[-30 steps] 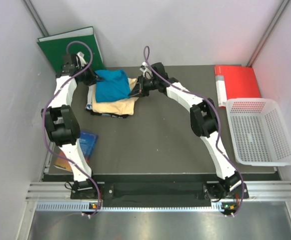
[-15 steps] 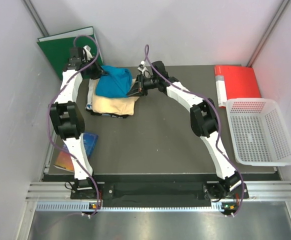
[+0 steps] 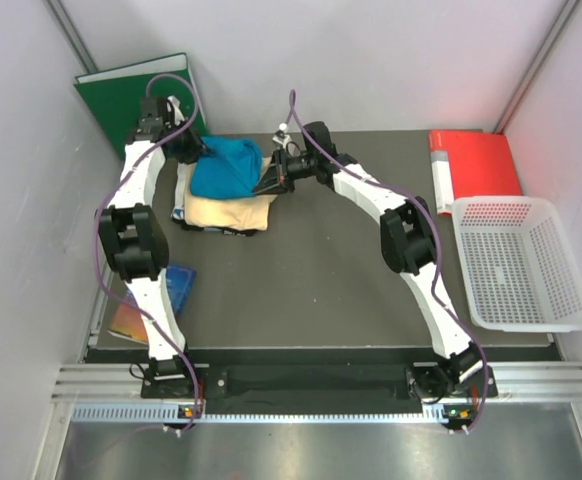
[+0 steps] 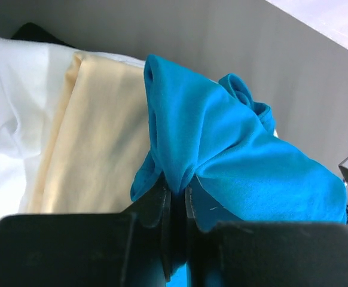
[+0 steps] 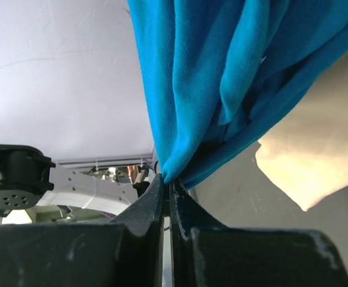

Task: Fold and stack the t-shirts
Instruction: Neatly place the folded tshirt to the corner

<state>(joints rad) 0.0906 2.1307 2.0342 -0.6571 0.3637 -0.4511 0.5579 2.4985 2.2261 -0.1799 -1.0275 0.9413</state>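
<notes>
Left gripper (image 4: pixel 175 186) shifted — tight on teal shirt (image 4: pixel 234 155)

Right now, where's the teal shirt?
Top view, far left of the table: the teal shirt is gripped by the left hand and the right hand, over the yellow shirt, near the green binder.

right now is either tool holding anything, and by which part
Both hold the teal t-shirt. The left tool pinches a bunched fold at its left edge; the right tool pinches a fold at its right edge.
</notes>
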